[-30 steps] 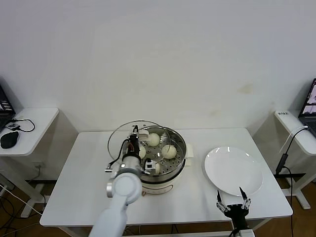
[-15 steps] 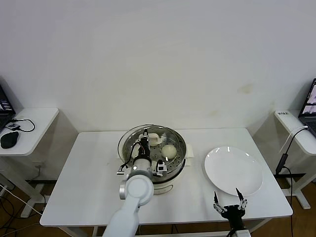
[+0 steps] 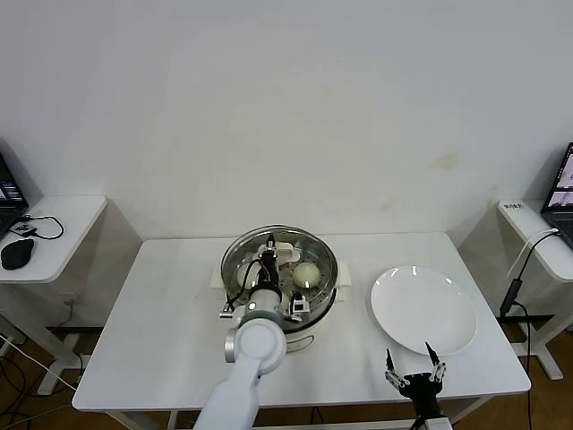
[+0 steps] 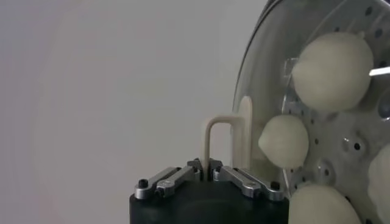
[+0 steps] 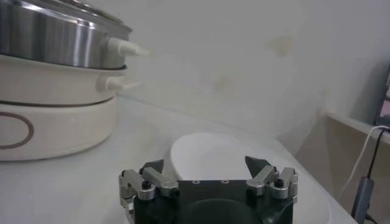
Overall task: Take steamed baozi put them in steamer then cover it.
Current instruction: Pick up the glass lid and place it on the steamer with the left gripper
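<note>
The steamer [image 3: 328, 269] stands mid-table, steel pot on a cream base; it also shows in the right wrist view [image 5: 55, 42]. My left gripper [image 3: 269, 257] is shut on the cream bar handle [image 4: 219, 129] of the glass cover [image 3: 242, 253], holding the cover over the pot. In the left wrist view my left gripper [image 4: 206, 168] pinches the handle's post, and the cover's metal rim [image 4: 248, 91] shows beside it. Several baozi [image 4: 332, 61] lie on the perforated tray under the glass; one shows in the head view [image 3: 306, 273]. My right gripper [image 3: 412, 369] is open and empty at the table's front right.
A flat white plate [image 3: 423, 309] lies right of the steamer, just beyond my right gripper [image 5: 207, 167]; it also shows in the right wrist view [image 5: 213, 155]. Side tables stand at both sides, the left one [image 3: 54, 233] with a mouse and cable.
My left gripper has carried the cover to the right, from beside the pot's left rim to over the pot. My right gripper has drawn back a little towards the front edge.
</note>
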### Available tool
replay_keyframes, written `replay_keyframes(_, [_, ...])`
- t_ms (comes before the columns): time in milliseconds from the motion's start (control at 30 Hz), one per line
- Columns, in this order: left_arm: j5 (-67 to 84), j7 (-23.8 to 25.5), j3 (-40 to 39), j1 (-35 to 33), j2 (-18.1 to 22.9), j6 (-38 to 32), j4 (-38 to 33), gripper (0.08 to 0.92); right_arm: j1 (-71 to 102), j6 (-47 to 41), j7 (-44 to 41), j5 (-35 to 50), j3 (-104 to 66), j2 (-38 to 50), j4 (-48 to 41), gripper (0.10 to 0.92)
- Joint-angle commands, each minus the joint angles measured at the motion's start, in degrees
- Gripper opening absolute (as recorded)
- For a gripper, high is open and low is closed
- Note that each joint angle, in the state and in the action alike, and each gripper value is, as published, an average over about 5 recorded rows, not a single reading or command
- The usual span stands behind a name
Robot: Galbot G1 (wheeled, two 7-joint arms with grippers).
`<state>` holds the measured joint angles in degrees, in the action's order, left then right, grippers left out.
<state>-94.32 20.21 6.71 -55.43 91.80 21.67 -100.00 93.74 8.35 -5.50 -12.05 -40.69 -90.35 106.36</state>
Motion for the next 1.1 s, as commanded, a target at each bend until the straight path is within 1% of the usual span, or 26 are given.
replay_keyframes(33, [0.10, -0.30, -0.36, -0.32, 0.42, 0.02, 0.17, 0.147, 0.01, 0.00, 0.04, -0.09, 0.08, -0.02, -0.10, 0.823])
replay_keyframes(433, [0.17, -0.26, -0.42, -0.97, 0.40, -0.02, -0.64, 0.147, 0.01, -0.07, 0.09, -0.40, 0.48, -0.04, -0.14, 0.823])
replay_keyframes(767, [0.08, -1.97, -0.09, -0.82, 0.40, -0.32, 0.77, 0.147, 0.11, 0.05, 0.11, -0.41, 0.49, -0.04, -0.15, 0.823])
replay_keyframes(967, [0.58, -2.86, -0.56, -1.66, 0.34, -0.47, -1.01, 0.147, 0.08, 0.03, 0.10, -0.50, 0.67, -0.03, -0.17, 0.823])
replay_keyframes(1033, [0.47, -3.07, -0.68, -2.11, 0.28, -0.49, -1.91, 0.162, 0.09, 0.01, 0.10, -0.57, 0.75, -0.03, -0.13, 0.823])
replay_keyframes(1100, [0.37, -3.23, -0.66, -2.70, 0.18, -0.60, -2.78, 0.204, 0.14, 0.01, 0.10, -0.62, 0.78, -0.03, -0.09, 0.823])
